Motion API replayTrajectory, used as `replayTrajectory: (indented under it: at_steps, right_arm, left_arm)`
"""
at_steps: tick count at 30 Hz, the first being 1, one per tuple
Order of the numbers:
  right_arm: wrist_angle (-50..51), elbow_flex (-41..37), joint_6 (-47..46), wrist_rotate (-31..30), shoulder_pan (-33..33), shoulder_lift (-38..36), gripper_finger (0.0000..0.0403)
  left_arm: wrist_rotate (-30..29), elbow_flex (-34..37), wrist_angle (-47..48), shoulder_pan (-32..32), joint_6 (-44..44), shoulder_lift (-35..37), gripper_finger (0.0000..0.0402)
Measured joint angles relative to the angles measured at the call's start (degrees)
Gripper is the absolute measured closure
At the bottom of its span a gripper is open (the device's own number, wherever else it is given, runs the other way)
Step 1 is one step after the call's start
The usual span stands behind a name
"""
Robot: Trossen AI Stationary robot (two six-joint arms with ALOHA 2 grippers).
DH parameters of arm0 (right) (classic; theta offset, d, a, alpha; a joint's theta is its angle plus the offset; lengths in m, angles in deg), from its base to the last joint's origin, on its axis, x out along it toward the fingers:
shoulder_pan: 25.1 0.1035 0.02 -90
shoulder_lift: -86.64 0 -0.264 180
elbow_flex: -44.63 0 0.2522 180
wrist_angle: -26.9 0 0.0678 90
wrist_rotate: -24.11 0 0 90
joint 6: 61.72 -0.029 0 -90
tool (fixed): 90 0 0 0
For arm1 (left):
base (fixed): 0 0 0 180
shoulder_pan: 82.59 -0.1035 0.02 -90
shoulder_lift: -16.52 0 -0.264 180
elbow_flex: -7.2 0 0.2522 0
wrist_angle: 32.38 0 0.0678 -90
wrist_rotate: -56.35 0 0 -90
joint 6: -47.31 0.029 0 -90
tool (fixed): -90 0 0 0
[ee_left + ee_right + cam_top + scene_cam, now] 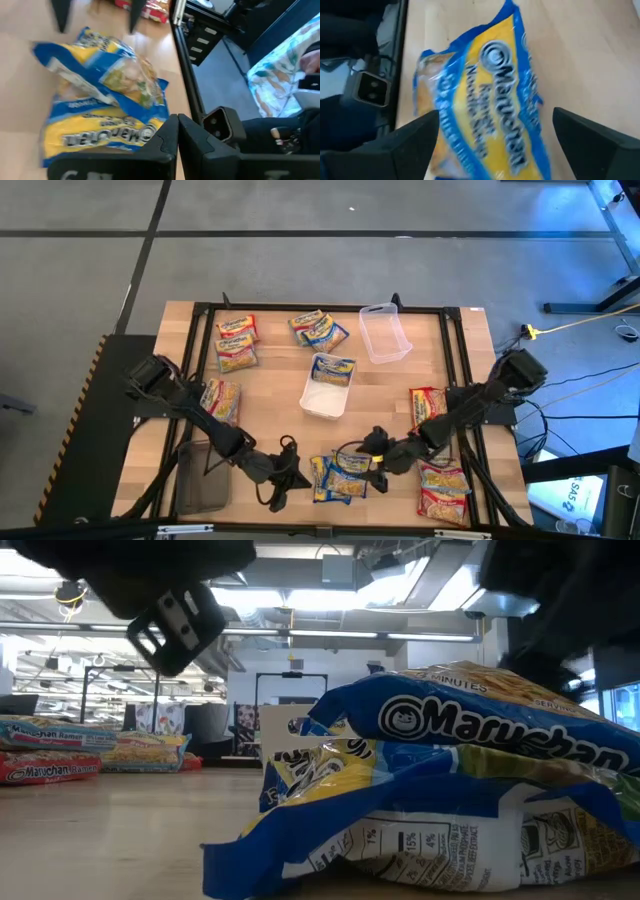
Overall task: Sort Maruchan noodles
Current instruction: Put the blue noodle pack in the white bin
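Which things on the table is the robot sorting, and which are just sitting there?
Sorting:
- blue packets under the open right gripper
- blue packet in the white tray
- blue pair at the far edge
- red packets far left
- red packets on the right

Just sitting there:
- clear tub
- dark tray
- left gripper, shut, holding nothing

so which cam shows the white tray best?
High view: the white tray shows whole at table centre, a blue-bordered packet lying in its far end. Low view shows only a pale sliver behind the front packets; right wrist view shows just a bit of its edge, left wrist view none of it.
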Motion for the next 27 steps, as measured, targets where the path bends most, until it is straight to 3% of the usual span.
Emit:
replayTrajectory:
  at_steps: [9,13,20,27]
  right_arm:
    - [-2.0,0.0,4.3,12.6,-6.2,1.1,0.0063]
    - [-2.3,0.0,4.3,14.7,-6.3,2.1,0.0067]
    - [-4.7,0.0,4.0,17.0,-6.3,4.8,0.0068]
    - [-8.6,0.0,3.8,22.2,-6.1,6.4,0.0068]
  left_arm:
    - [-1.3,0.0,-16.0,-0.1,-0.3,-8.2,0.0398]
    - [-0.7,-0.4,-21.8,-1.1,-0.3,-12.6,0.0398]
    - [5.1,-7.2,-20.8,-3.0,0.0,-18.9,0.0398]
    - [3.2,-9.2,-11.2,-4.6,-1.7,-19.7,0.0398]
